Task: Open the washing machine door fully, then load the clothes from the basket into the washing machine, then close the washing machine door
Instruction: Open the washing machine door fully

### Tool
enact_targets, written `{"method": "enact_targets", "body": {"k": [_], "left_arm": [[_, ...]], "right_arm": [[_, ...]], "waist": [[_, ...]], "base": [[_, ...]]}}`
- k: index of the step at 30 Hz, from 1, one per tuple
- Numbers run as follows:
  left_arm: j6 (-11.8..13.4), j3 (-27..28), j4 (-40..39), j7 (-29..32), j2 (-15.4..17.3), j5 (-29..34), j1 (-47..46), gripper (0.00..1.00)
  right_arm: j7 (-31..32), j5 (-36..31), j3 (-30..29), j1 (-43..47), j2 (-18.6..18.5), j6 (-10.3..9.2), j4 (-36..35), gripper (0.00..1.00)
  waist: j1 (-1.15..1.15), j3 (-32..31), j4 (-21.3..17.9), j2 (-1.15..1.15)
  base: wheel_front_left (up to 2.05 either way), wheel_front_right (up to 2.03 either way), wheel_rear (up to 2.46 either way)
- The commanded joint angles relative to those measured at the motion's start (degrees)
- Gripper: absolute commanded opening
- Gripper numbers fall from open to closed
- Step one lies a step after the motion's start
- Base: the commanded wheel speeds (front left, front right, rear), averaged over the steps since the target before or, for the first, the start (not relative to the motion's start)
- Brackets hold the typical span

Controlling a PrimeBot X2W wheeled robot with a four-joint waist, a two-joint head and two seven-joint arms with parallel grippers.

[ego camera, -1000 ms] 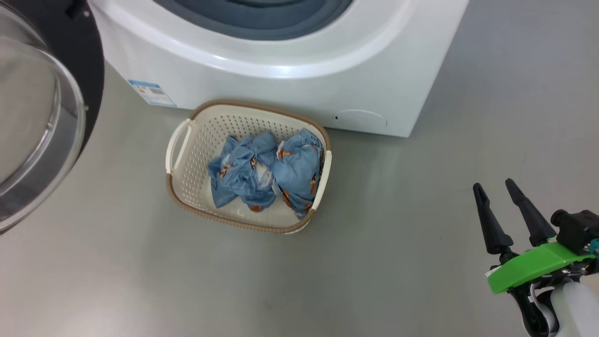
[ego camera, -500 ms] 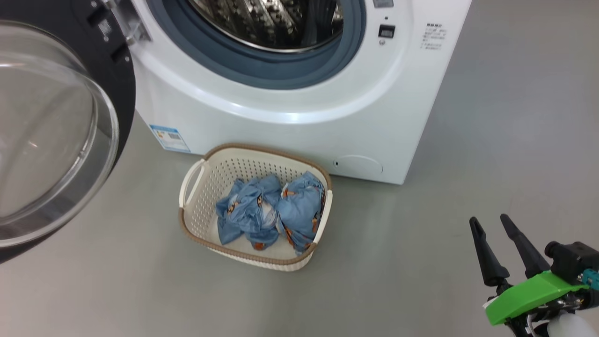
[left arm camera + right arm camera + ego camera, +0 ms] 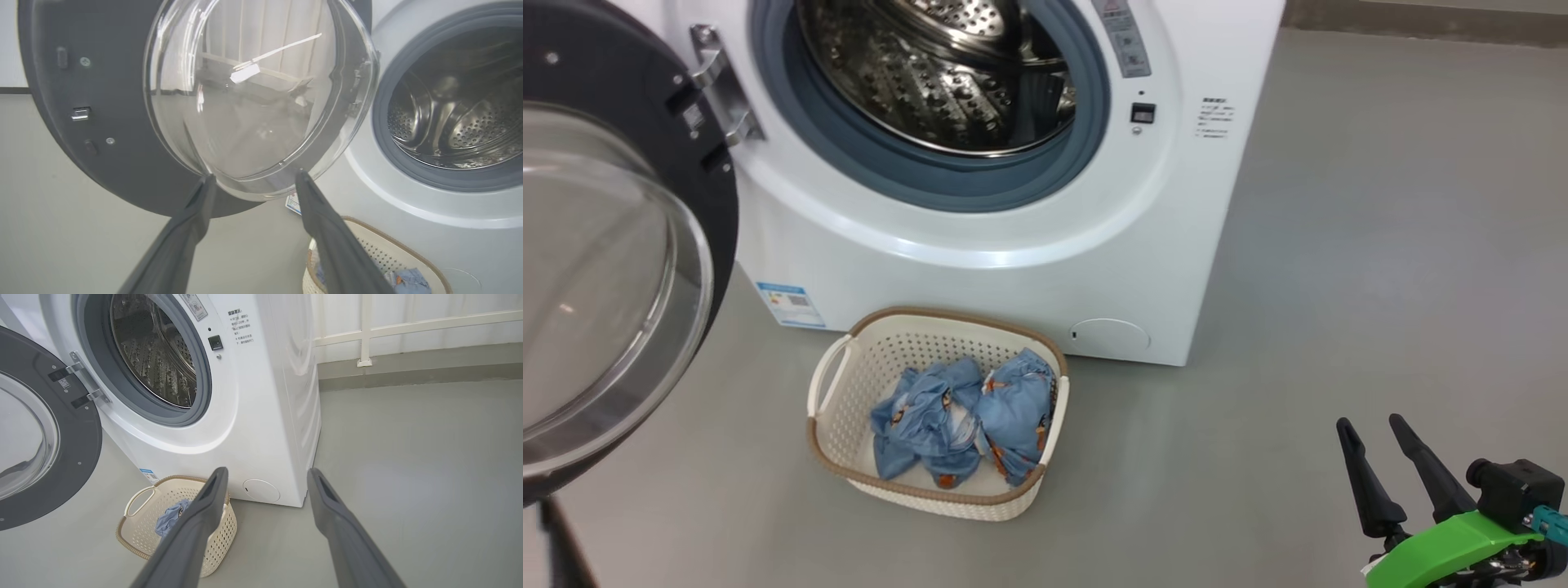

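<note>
standing on grey floor [image 3: 1339,245]: white front-loading washing machine [image 3: 980,269], steel drum [image 3: 947,73] exposed. washing machine door [image 3: 596,73] wide open at head view's left, glass bowl bulging outward. cream perforated basket [image 3: 947,500] on floor just before machine, under opening. clothes [image 3: 964,416]: two light blue bundles, touching, inside basket. right gripper [image 3: 1369,422]: fingers wide, nothing held, well apart from basket. left gripper [image 3: 255,175]: fingers wide, tips at door glass lower edge; contact unclear.
</note>
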Motion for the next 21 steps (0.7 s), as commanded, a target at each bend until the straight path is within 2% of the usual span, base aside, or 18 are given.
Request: {"method": "enact_targets", "body": {"k": [1, 6, 7, 21], "left_arm": [[-0.14, 1.05, -1.96, -0.36, 1.62, 0.54, -0.2, 1.0], [-0.14, -4.25, -3.98, -0.36, 1.75, -0.06, 1.13, 1.0], [-0.14, -6.65, -4.03, -0.36, 2.37, -0.61, 1.48, 1.0], [-0.14, -16.56, -3.88, -0.36, 5.44, -2.66, 2.71, 1.0]], "right_arm": [[-0.7, 0.49, 1.25, 0.16, -0.82, 0.16, -1.53, 1.0], [-0.7, 0.59, 0.86, 0.26, -1.02, 0.16, -1.94, 1.0], [-0.7, 0.59, 0.7, 0.33, -0.98, 0.16, -2.01, 1.0], [-0.7, 0.55, 0.0, 1.74, -0.87, 0.16, -2.1, 1.0]], "waist": [[0.0, -0.61, -1.28, 0.0], [0.0, -0.44, -3.44, 0.0], [0.0, -0.39, -4.29, 0.0], [0.0, -1.23, -10.06, 0.0]], "base": [[0.0, 0.0, 0.0], [0.0, 0.0, 0.0], [0.0, 0.0, 0.0], [0.0, 0.0, 0.0]]}}
